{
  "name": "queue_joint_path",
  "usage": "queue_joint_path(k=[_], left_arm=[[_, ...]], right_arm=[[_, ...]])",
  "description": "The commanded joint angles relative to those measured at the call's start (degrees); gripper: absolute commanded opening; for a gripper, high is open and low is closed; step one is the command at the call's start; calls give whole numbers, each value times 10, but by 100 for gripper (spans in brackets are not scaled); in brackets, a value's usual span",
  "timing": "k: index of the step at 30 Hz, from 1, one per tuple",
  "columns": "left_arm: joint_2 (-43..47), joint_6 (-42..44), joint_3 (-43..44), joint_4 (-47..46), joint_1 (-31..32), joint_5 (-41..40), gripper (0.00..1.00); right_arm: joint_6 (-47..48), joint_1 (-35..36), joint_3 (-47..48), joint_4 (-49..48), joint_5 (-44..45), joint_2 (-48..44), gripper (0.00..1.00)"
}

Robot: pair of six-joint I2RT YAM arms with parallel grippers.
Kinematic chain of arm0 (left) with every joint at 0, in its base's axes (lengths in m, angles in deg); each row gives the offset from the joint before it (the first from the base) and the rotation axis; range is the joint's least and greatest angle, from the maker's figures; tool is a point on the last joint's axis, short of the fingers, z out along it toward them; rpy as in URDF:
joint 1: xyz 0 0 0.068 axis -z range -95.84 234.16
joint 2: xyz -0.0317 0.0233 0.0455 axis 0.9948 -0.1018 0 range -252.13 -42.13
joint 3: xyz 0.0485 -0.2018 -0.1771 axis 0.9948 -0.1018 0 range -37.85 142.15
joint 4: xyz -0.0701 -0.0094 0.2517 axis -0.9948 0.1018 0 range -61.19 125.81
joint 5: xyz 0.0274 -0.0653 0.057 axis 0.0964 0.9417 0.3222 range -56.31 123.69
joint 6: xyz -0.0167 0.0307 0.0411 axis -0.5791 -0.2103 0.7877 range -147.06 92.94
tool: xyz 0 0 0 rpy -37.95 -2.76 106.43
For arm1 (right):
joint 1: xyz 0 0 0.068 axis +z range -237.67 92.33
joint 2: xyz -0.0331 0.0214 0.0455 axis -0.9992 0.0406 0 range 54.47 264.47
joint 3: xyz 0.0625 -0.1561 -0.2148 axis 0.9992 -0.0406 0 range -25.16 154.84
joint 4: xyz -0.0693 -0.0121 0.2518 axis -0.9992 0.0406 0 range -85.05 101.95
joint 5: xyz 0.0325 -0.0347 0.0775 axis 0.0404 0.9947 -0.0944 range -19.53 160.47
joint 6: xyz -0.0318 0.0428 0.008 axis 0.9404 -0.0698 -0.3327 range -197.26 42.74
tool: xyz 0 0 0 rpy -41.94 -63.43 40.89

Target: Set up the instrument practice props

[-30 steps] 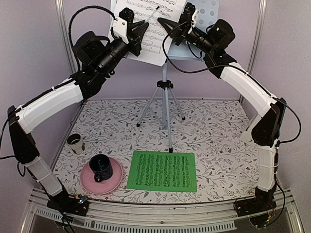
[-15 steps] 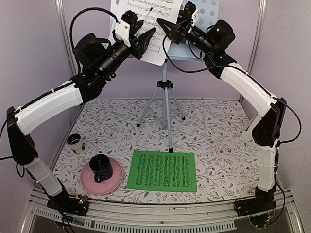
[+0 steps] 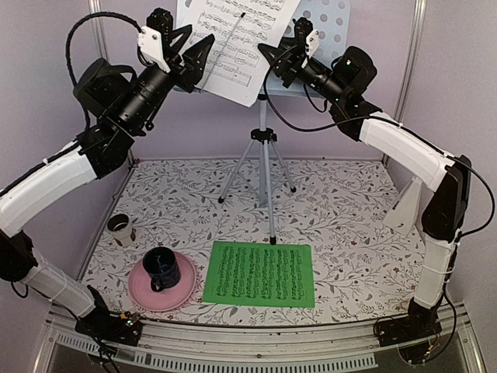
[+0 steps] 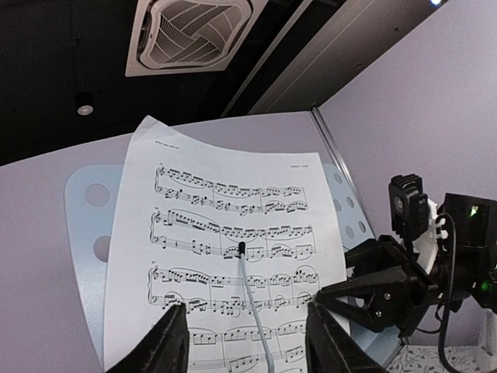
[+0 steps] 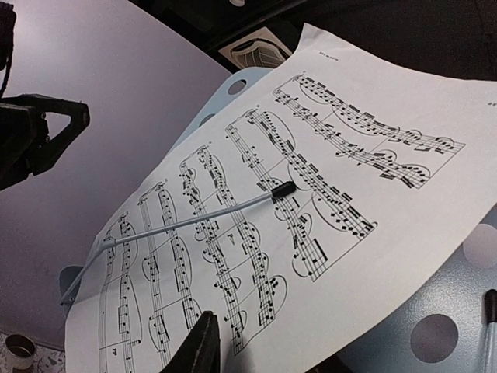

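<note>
Apparently finishing the white sheet of music (image 3: 233, 47), propped at twelve o'clock on the music stand (image 3: 330, 23), fingers apart and gripping nothing on both left gripper (image 4: 245, 322) and right gripper (image 3: 276, 50); next, probably a right gripper pinch on the white sheet's edge to straighten it on the stand.

Floral-print table (image 3: 349, 225). Silver tripod (image 3: 264, 167) stands mid-rear. Green sheet (image 3: 260, 273) lies flat in front of the tripod. Pink plate (image 3: 180, 294) and beige cup (image 3: 120, 228) front-left of it. White metronome (image 3: 405, 206) to its right.

Left arm (image 3: 46, 180) and right arm (image 3: 397, 144) raised, jaws parted.
</note>
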Motion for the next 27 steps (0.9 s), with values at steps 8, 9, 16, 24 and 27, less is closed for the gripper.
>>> queue_joint_path(k=[8,9,16,24,27], left_arm=[[63,-28,-80,-3,5,-84,52],[66,-36,-85,-1,3,-98,51],[90,-122,-92,49,-35,-120,50],[118,-178,-99,109,-85,-35,54],[122,-202,-84,146,-122,20,57]], right_arm=[[-14,2,-29,-29,44,-35,1],[-11,2,-24,-30,49,-33,0],[83,2,62,25,2,6,0],[129,-5,96,39,-22,28,0],[133,-10,100,48,-49,34,0]])
